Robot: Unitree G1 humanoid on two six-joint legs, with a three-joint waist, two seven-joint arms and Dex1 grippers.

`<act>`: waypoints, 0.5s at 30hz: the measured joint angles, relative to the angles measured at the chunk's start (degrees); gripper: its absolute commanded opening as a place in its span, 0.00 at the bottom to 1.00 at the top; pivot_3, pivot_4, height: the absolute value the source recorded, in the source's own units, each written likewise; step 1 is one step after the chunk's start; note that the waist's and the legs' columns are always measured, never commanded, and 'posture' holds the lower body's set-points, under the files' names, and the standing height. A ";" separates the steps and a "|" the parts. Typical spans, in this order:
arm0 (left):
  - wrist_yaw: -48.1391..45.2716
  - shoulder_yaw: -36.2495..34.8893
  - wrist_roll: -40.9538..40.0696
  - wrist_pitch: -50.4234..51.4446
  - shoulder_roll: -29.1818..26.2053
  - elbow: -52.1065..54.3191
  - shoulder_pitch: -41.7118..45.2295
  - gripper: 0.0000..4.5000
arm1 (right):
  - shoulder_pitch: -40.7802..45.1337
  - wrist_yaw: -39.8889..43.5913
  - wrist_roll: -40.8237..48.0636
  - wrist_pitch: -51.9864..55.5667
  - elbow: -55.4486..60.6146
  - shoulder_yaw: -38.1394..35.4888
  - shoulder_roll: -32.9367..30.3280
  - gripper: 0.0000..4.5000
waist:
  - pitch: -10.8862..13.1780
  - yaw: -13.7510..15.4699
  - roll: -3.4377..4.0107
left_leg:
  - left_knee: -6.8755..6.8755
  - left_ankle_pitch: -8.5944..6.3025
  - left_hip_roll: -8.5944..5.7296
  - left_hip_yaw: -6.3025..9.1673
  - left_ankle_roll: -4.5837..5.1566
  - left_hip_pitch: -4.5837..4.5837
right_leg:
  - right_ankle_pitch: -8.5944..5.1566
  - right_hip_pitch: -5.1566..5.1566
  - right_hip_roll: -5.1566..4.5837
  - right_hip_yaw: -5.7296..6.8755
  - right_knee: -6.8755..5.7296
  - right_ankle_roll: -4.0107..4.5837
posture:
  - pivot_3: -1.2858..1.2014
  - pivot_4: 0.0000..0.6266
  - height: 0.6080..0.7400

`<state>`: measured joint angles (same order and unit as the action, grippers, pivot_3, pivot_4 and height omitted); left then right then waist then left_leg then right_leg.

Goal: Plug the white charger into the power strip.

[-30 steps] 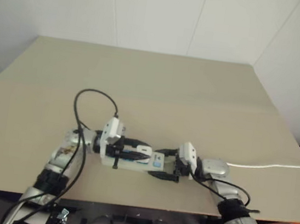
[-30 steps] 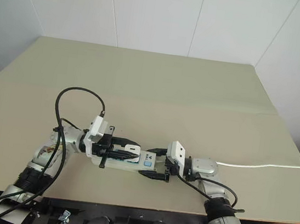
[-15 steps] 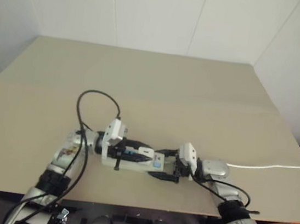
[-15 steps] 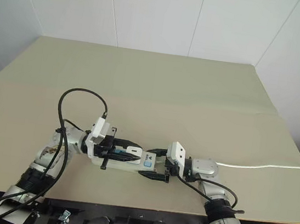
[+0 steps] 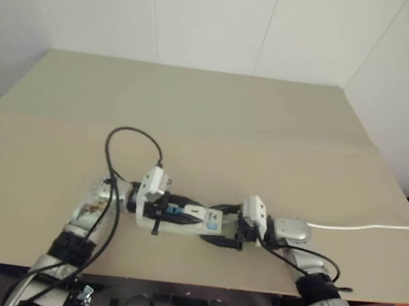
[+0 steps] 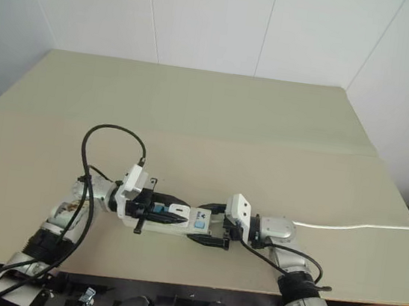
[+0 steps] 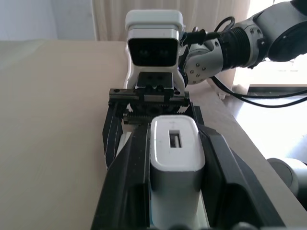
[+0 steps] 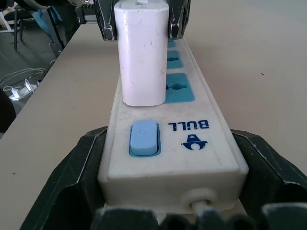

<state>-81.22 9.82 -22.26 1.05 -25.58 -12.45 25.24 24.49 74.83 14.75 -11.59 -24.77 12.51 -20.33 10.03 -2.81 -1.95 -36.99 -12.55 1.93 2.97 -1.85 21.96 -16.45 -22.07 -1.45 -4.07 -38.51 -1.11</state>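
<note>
The power strip [image 8: 192, 158] lies along the front of the table, blue switch end toward my right arm. My right gripper [image 8: 168, 143] is shut on that end, one black finger on each long side. The white charger [image 8: 141, 57] stands upright on the socket nearest the switch. Its base meets the strip's face and no prongs show. My left gripper [image 7: 175, 134] is shut on the charger [image 7: 177, 143], with a finger on each side. From the head, the charger [image 6: 180, 212] sits between the two wrists.
The strip's thin white cable [image 5: 364, 227] runs off to the table's right edge. A black cable loop [image 5: 135, 135] arches above my left wrist. The tan table [image 5: 230, 126] stretches back to white walls, and its front edge lies just below both arms.
The left gripper with the charger sits a touch lower on the strip than a second ago. The right gripper and the strip have kept still.
</note>
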 measured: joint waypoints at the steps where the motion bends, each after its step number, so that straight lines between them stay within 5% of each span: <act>1: -0.16 0.08 0.00 -0.55 -0.04 -0.44 0.05 0.23 | 0.01 -0.05 0.00 0.13 -0.01 0.07 0.00 0.76 | -0.07 -0.01 0.03 | 0.01 0.00 0.00 0.00 0.00 -0.01 | 0.00 0.00 0.00 0.00 0.00 0.00 | 0.52 0.24 1.00; 15: 0.13 1.88 -0.02 -1.71 -2.16 -0.66 0.47 0.23 | 0.31 -0.52 -0.34 0.75 -0.39 0.76 0.22 0.76 | -0.70 -0.39 0.55 | 0.08 0.00 0.02 -0.03 0.00 -0.09 | -0.11 0.04 0.05 -0.06 0.01 -0.17 | 0.52 0.24 1.00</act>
<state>-81.08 11.70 -22.28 -0.66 -27.75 -13.12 25.71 24.80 74.31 14.41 -10.84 -25.17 13.27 -20.11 9.33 -3.19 -1.40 -36.91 -12.56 1.95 2.94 -1.84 21.87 -16.56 -22.02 -1.40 -4.13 -38.50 -1.28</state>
